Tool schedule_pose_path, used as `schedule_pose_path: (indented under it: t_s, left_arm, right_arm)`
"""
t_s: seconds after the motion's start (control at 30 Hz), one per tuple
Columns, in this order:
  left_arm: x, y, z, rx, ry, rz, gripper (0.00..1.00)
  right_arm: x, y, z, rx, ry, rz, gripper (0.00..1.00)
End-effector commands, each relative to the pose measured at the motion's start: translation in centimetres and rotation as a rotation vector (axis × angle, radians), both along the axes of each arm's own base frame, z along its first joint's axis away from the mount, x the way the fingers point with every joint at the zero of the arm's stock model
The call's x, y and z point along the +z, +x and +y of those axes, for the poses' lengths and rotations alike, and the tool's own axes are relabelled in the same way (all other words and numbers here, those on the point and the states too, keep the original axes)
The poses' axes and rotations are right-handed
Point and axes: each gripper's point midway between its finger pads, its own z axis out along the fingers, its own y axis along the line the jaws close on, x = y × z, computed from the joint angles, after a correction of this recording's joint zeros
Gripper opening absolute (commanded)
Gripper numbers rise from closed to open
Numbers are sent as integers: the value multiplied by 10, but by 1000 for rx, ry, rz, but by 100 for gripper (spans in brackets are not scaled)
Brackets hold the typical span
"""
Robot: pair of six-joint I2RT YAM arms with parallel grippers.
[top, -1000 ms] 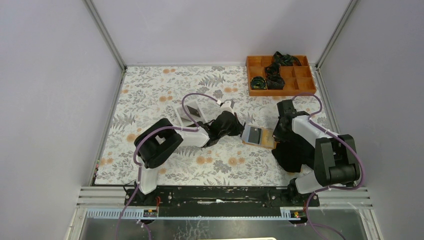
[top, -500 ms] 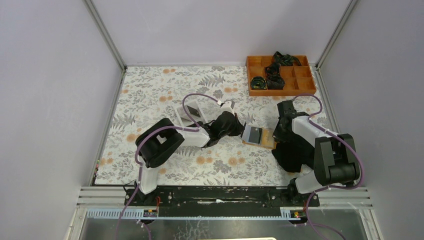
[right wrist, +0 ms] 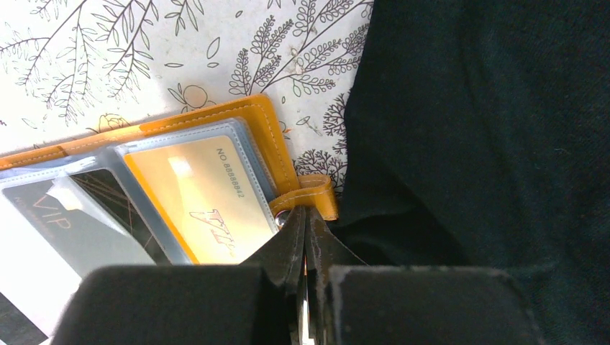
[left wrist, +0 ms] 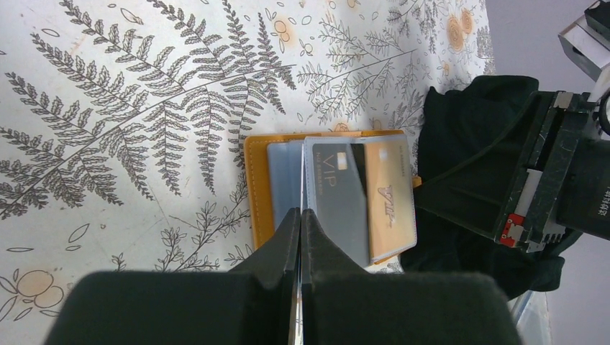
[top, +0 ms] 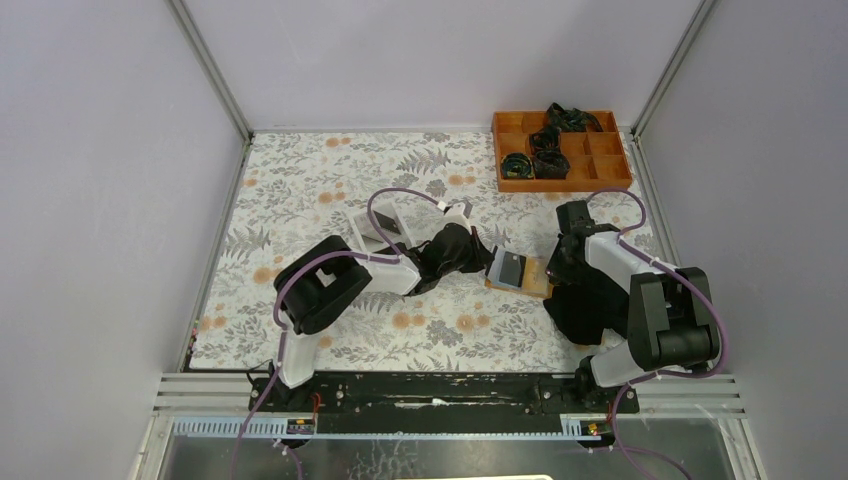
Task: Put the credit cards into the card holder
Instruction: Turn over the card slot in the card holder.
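Wallet work mid-way: card holder (left wrist: 257, 188) lies open and flat on the table between the two arms, its right edge touching the black cloth (right wrist: 489, 144). Gold card (right wrist: 205, 201) sits fully inside a clear sleeve, so that one looks done. A dark reflection (right wrist: 108, 190) shows on the sleeve by the grey card (left wrist: 337, 198). The grey card sits in its clear sleeve, so another card is probably the step in hand. Left gripper (left wrist: 300, 215) has its fingers clenched beside the grey card; whether they pinch a card or the clear sleeve cannot be told. Right gripper (right wrist: 306, 228) is clamped on the clasp tab (right wrist: 316, 195), pinning the holder in place. Left to do by this read: push any card the left gripper may hold into its sleeve, then any others. A white box (top: 362, 228) behind the left arm holds something dark, maybe another card, too small to tell. Surface is a floral fern-print tablecloth (top: 330, 180). An orange tray (top: 510, 183) with dark items sits at the far right corner. Plain pale walls (top: 430, 60) with metal rails enclose the table
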Motion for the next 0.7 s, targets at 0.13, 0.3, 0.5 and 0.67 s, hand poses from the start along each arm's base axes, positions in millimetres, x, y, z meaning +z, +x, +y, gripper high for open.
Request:
schedule_pose_path:
  t_s: [0.13, 0.3, 0.5, 0.67]
  left_arm:
    - [15, -2, -3, -3, -54, -27, 0]
    - [19, -2, -2, 0, -55, -31, 0]
    - [27, -1, -7, -1, -82, -29, 0]
    - [33, -1, -15, -19, -108, -28, 0]
  right_arm:
    - [-18, -10, -10, -19, -34, 46, 0]
    - [-18, -9, -10, -17, -30, 46, 0]
    - [-20, -10, -9, -16, -26, 47, 0]
    - [-21, -10, -9, -16, -26, 48, 0]
